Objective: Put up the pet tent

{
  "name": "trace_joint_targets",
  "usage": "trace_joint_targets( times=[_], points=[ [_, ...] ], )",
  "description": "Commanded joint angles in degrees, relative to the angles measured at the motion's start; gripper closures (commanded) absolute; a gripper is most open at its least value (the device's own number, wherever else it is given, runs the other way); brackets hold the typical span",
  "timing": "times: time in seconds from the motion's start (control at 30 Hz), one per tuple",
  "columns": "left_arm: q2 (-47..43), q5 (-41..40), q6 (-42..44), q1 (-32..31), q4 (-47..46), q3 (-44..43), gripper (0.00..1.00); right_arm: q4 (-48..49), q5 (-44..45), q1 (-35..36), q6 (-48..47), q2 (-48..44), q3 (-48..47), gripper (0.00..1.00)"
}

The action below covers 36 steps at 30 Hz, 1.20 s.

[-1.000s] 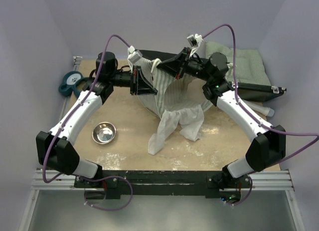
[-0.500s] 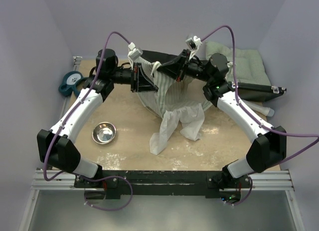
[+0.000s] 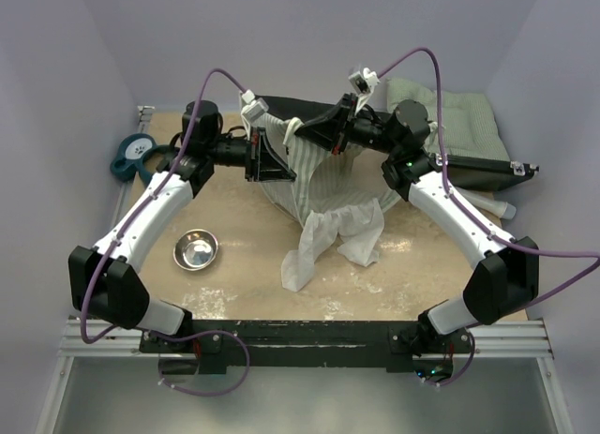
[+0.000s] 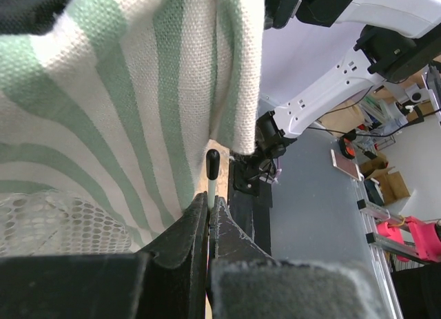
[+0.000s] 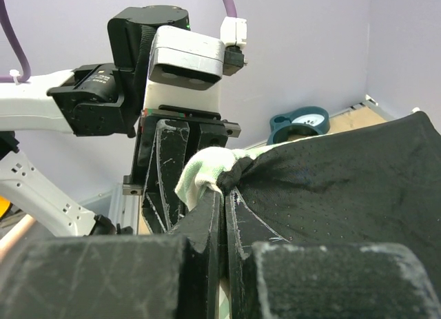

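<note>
The pet tent (image 3: 319,176), pale green-and-white striped with a black panel on top, hangs between both grippers at the back middle of the table. Its white flaps (image 3: 330,235) droop onto the tabletop. My left gripper (image 3: 274,159) is shut on a thin white pole with a black tip (image 4: 212,173), next to striped fabric (image 4: 124,105) and a mesh window (image 4: 48,222). My right gripper (image 3: 311,127) is shut on a bunched corner of the tent (image 5: 207,169), where green cloth meets black perforated fabric (image 5: 331,181). The two grippers sit close together.
A steel bowl (image 3: 196,249) stands at the front left. A teal object (image 3: 137,156) lies by the left wall. A green quilted cushion (image 3: 455,115) sits at the back right, with a flat black item (image 3: 483,170) and a white tube (image 3: 497,207) in front of it.
My left gripper has barely moved. The hanging flaps have swung a little. Both grips are unchanged.
</note>
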State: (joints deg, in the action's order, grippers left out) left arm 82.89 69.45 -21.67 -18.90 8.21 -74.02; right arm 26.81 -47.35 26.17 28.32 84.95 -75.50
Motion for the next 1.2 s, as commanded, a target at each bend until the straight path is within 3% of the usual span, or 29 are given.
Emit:
trace_joint_targets(
  times=[0.0, 0.5, 0.63, 0.97, 1.17],
  points=[
    [0.07, -2.56, 1.19, 0.26, 2.77, -1.38, 1.0, 4.22, -3.18, 0.37, 1.39, -3.21, -1.14, 1.0],
    [3.41, -2.3, 0.75, 0.44, 3.66, -10.53, 1.0, 0.44, -4.41, 0.54, -3.09, -3.21, -0.96, 1.0],
    [4.56, -2.83, 4.09, 0.44, 8.04, -12.2, 1.0, -1.58, -5.73, 0.98, -5.81, -3.21, -1.57, 1.0],
    [5.35, -3.44, 10.33, 0.44, 13.41, -15.71, 1.0, -19.5, -5.47, 3.18, -26.8, -3.82, -5.0, 1.0],
    [6.67, -4.24, 11.21, 0.44, 16.14, -15.37, 1.0, -20.57, -4.24, 3.18, -32.18, -4.26, -5.97, 1.0]
  ],
)
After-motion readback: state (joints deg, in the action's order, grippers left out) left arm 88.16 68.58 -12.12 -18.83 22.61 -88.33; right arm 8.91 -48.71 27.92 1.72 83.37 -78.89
